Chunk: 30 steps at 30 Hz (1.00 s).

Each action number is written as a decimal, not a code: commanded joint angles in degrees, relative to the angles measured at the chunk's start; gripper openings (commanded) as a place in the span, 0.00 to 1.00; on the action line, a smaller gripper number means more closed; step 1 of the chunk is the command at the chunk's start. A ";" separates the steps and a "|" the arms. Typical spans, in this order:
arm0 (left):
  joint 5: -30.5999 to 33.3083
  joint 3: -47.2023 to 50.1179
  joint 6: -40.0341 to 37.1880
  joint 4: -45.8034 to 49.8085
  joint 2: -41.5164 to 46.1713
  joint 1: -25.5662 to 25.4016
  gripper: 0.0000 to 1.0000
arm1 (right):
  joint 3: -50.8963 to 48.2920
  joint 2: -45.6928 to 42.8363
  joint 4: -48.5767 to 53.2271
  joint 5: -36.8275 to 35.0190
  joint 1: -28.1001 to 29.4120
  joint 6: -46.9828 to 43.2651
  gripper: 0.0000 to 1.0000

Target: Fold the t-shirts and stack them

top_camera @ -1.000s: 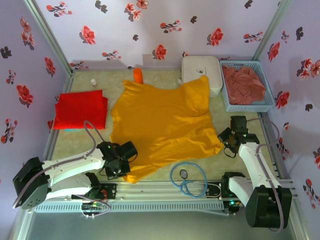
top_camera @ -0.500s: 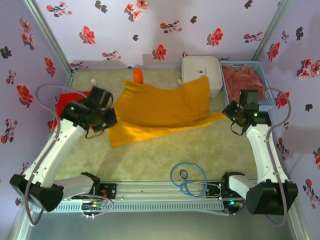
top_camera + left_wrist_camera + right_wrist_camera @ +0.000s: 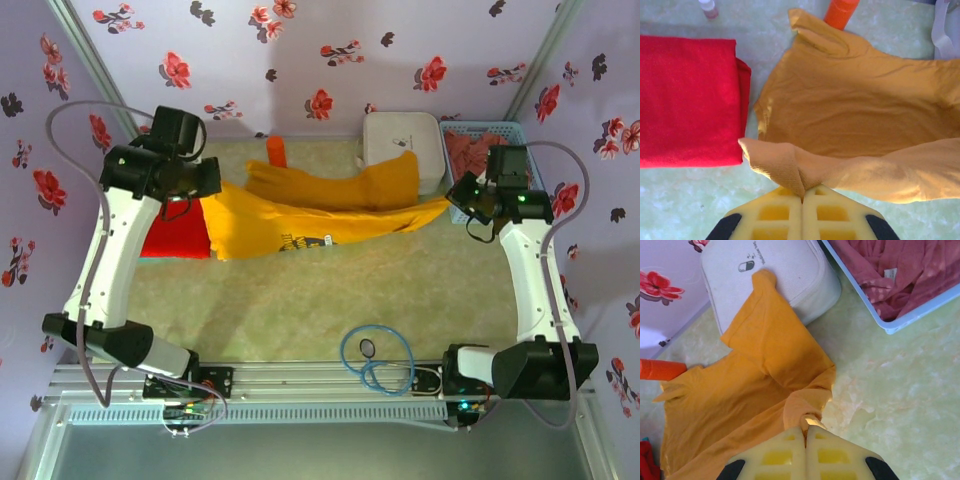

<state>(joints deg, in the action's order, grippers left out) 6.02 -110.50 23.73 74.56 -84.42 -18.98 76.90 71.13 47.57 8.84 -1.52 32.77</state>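
The left claw (image 3: 203, 193) and right claw (image 3: 455, 207) each pinch the near hem of the yellow shirt (image 3: 300, 228). A second ago it lay flat in the middle of the table (image 3: 330, 300). Now the hem hangs lifted toward the far edge, so the first fold looks half done.

A robot test booth: floral-papered panels (image 3: 400, 40) on aluminium framing (image 3: 96, 72).
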 commanded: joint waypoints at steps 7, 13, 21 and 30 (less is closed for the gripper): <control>6.04 -30.16 -8.36 9.54 -5.00 0.72 0.00 | 9.47 -3.94 -19.15 3.99 -0.24 3.94 0.00; 5.32 -36.99 -14.70 3.48 -1.25 0.70 0.00 | 10.25 -9.31 -32.84 1.12 -0.24 6.40 0.00; 2.39 -21.23 -21.45 -15.32 14.34 0.70 0.00 | 5.56 -17.50 -44.06 3.68 -0.24 5.86 0.00; 2.15 -29.22 -25.30 -15.51 14.90 0.64 0.00 | 9.82 -22.00 -43.10 1.93 -0.24 3.98 0.00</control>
<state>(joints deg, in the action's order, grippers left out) 8.34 -137.80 1.02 62.92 -69.41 -18.83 84.01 50.33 7.07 12.05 -1.52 37.89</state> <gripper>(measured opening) 0.046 0.045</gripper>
